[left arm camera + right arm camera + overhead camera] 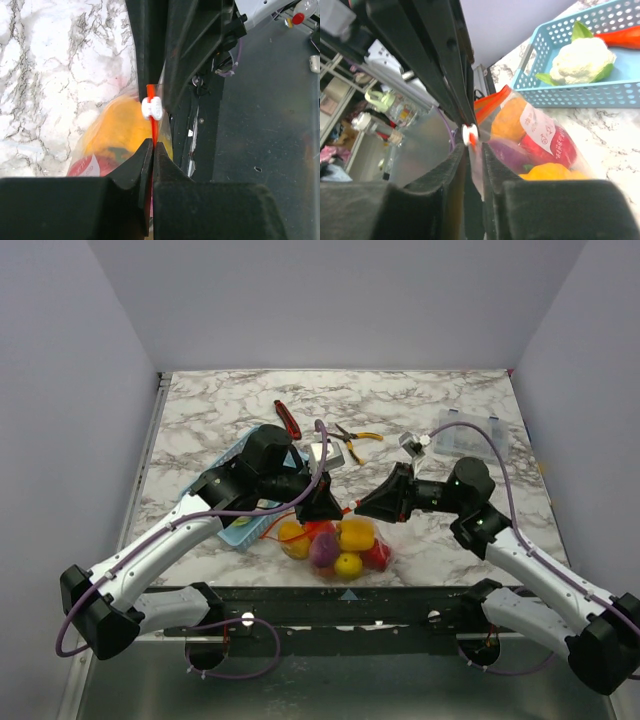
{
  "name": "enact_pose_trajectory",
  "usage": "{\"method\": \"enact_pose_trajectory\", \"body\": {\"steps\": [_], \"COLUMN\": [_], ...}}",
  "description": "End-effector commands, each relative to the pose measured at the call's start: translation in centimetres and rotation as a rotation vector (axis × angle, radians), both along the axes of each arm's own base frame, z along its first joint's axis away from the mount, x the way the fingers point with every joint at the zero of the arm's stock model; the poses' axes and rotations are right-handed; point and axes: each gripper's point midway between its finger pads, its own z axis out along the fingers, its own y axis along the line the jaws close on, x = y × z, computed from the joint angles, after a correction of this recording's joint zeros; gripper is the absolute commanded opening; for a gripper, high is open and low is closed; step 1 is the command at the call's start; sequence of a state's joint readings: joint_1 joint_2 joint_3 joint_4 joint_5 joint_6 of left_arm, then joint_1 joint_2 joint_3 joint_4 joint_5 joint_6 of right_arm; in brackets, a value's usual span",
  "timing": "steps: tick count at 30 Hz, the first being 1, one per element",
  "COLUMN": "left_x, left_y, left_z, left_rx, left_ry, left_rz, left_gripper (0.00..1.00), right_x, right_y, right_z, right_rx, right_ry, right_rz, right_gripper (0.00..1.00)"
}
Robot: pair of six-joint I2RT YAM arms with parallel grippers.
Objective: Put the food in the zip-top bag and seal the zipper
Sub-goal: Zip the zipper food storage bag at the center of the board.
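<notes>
Status: most of the food (547,145) (red, yellow, orange and purple pieces) sits inside the zip-top bag (335,545). The bag rests on the table (430,555) at 6 o'clock, close to the near edge. A cauliflower (580,60) and a carrot (620,37) lie in the blue basket (580,95), at about 10 o'clock from the bag. Judged: loading is largely done unless those two are meant to go in.

Sealing looks under way, not finished. The white slider (151,108) sits on the zipper (151,92), and bag mouth shows on both sides of it. How much of the strip is shut cannot be told.

Left fingers (153,145): pressed together on the zipper, which runs straight between the tips. The slider sits just beyond the tips, at 12 o'clock in the left wrist view.

Right fingers (472,155): a narrow slit between them, with clear bag film in the gap. The slider is just past the tips. Whether they pinch the film cannot be told.

From above, both sets meet over the bag's top edge, left at 11 o'clock and right at 1 o'clock.
</notes>
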State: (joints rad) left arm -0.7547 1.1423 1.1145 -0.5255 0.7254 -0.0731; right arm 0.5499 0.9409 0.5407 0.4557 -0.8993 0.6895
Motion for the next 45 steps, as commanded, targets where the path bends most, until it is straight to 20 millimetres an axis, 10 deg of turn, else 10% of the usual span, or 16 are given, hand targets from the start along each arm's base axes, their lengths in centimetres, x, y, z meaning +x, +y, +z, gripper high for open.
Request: {"method": "enact_pose_trajectory", "body": {"steps": [1,8,18,31,45], "left_x": [0.1,-0.7,-1.5,-1.8,-1.8], "left_y": [-0.2,-0.5,-0.7,-0.9,-1.0], "left_z": [1.6,1.6,1.0,1.0,0.9], "left_rx": [-0.025,-0.040,-0.031,-0.029,-0.022], "left_ry": [-0.052,-0.025,0.027,0.051,0.060], "left_rz": [-0.014,-0.061,-0.116,-0.141,-0.148], "left_gripper": [0.00,0.00,0.00,0.00,0.00], "right_x": [2.0,1.5,0.5,-0.1,-0.7], "right_y": [-0.7,-0.9,0.0,0.6,0.8], "right_z": [0.7,3.2,3.8,2.6,1.4], "right_rx": [-0.135,-0.245,-0.276,-0.279,-0.296], "right_ry": [-0.044,-0.093,-0.098,-0.035,-0.015], "right_rz": [-0.115,-0.031,0.154,0.228,0.260], "right_gripper": [0.32,0.52,0.26,0.41,0.25]}}
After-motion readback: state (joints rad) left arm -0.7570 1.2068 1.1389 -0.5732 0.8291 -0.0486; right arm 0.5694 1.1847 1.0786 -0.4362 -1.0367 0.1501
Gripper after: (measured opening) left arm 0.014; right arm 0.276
